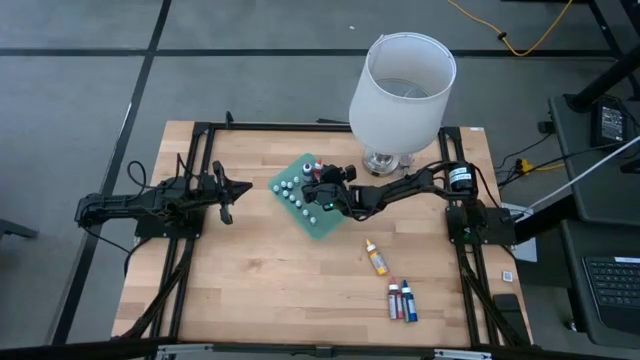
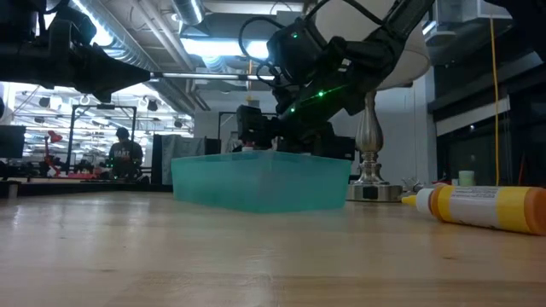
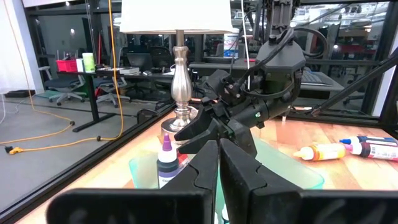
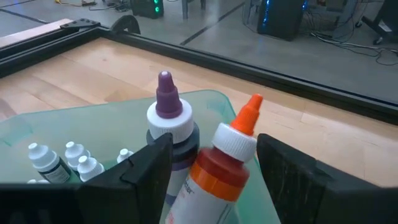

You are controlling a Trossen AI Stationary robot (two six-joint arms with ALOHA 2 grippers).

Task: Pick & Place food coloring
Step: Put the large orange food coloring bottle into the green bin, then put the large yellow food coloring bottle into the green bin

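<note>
bottles [image 4: 186, 149] in tray [image 1: 322, 228], lamp [image 1: 400, 90] behind

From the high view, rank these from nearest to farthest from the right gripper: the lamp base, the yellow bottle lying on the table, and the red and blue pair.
From the right gripper, over the green tray:
1. Lamp base, behind it toward the table's back edge.
2. Yellow bottle, on the bare wood toward the front.
3. Red and blue pair, farthest, near the front right.

The right hand [image 1: 318, 190] is over the green tray [image 1: 322, 226] holding tiny white-capped bottles [image 1: 290, 192]. On the wooden worktop [image 1: 250, 280] lie an orange bottle [image 1: 377, 259] and, nearer the edge, red and blue ones [image 1: 403, 300]. The left hand [image 1: 236, 190] waits apart.
</note>
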